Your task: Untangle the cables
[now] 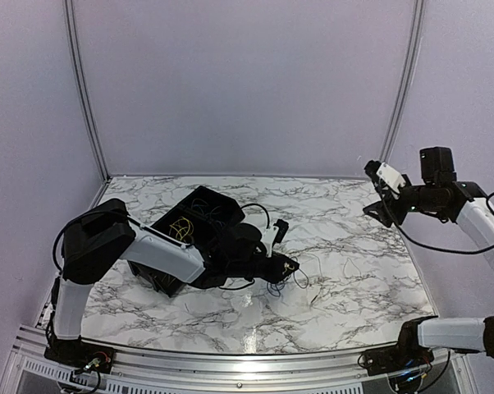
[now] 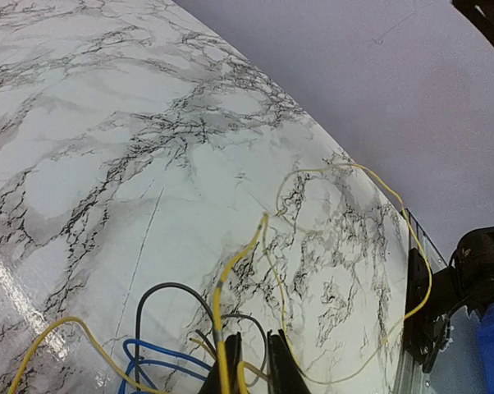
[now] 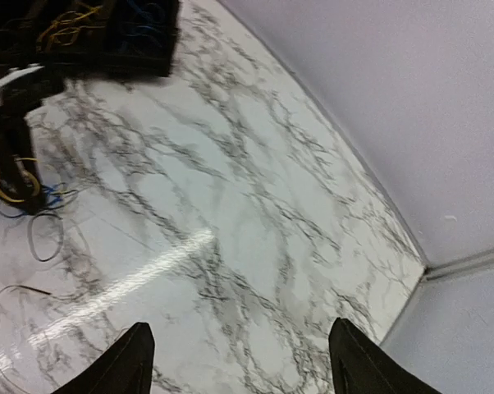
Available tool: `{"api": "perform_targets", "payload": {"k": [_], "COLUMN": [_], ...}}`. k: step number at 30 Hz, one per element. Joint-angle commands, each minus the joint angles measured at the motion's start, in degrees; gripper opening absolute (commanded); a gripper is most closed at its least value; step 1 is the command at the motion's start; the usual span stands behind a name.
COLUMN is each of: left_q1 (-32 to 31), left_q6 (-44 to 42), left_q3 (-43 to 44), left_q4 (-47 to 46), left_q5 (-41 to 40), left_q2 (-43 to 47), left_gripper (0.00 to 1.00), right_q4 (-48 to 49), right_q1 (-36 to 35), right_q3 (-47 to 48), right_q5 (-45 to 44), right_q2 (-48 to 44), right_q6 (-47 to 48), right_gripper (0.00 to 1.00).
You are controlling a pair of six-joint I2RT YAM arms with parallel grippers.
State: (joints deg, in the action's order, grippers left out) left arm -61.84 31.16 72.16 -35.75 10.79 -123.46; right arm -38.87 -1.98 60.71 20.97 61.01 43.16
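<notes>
The cables lie in two places. A small tangle sits on the marble counter near its middle, just right of the black bin, and the bin holds more yellow and blue loops. The left arm reaches across to the tangle. Its left claw is drawn narrow, and the yellow cable runs in between the fingers and appears pinched there. The wrist view shows that strand arching away over the counter. A blue cable and a black cable loop beside the claw. A thinner yellowish strand sweeps out in a wide curve towards the counter's edge.

The right claw hangs high over the right side, spread wide and holding nothing, well apart from the tangle.

The step in hand looks like drawing the yellow cable free. A slow, low pull away from the knot, along the line the strand already takes, would suit best. The blue and black loops should be watched: if they start to travel with it, the pull is tightening the knot rather than loosening it. The free claw could come down and pin the rest of the tangle. These wires are thin and springy, so the pinch may slip.
</notes>
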Motion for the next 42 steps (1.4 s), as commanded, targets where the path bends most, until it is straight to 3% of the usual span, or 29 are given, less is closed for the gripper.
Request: {"api": "perform_targets", "payload": {"k": [1, 5, 9, 14, 18, 20, 24, 28, 34, 37, 42], "left_q1": [0.32, 0.39, 0.54, 0.76, 0.76, 0.76, 0.76, 0.76, 0.76, 0.76, 0.76], "left_q6": [1.14, 1.98, 2.49, 3.16, 3.97, 4.12, 4.26, 4.18, 4.09, 3.93, 3.78], "left_q3": [1.37, 1.4, 1.23, 1.16, 0.93, 0.71, 0.2, -0.51, -0.82, -0.41, -0.11], "left_q4": [-0.55, -0.46, -0.38, -0.38, -0.38, -0.38, -0.38, -0.4, -0.39, -0.38, -0.4], "left_q5": [1.43, 1.52, 1.37, 1.28, 1.09, 1.09, 1.09, 1.02, 0.63, 0.64, 0.55], "left_q2": [-1.51, -1.78, -1.87, -2.1, -2.25, -2.07, -1.65, -1.19, -0.82, -1.05, -1.22], "left_gripper": [0.14, 0.14, 0.14, 0.14, 0.15, 0.15, 0.15, 0.15, 0.16, 0.16, 0.17], "right_q4": [-14.82, -19.63, -23.77, -23.71, -10.1, -3.19, 0.01, 6.75, 9.57, 9.52, 11.88], "right_q1": [-9.86, -16.11, -23.6, -33.83, -40.62, -40.69, -38.87, -35.47, -32.52, -32.21, -32.09], "right_q3": [0.63, -1.33, -2.29, -5.42, -10.59, -11.23, -8.99, -11.65, -12.38, -13.86, -14.83], "right_q5": [9.3, 9.64, 6.08, 3.23, -3.15, -6.36, -6.04, -9.76, -9.6, -6.05, -9.07], "right_q2": [-0.99, -1.54, -1.04, -0.58, -2.37, -1.54, 0.76, -3.01, 2.85, 4.45, 7.1], "right_q6": [11.99, 18.95, 24.79, 23.53, 15.44, 7.04, -5.42, -19.14, -25.1, -23.13, -23.96], "right_gripper": [0.71, 0.63, 0.67, 0.68, 0.58, 0.52, 0.39, 0.53, 0.7, 0.72, 0.7]}}
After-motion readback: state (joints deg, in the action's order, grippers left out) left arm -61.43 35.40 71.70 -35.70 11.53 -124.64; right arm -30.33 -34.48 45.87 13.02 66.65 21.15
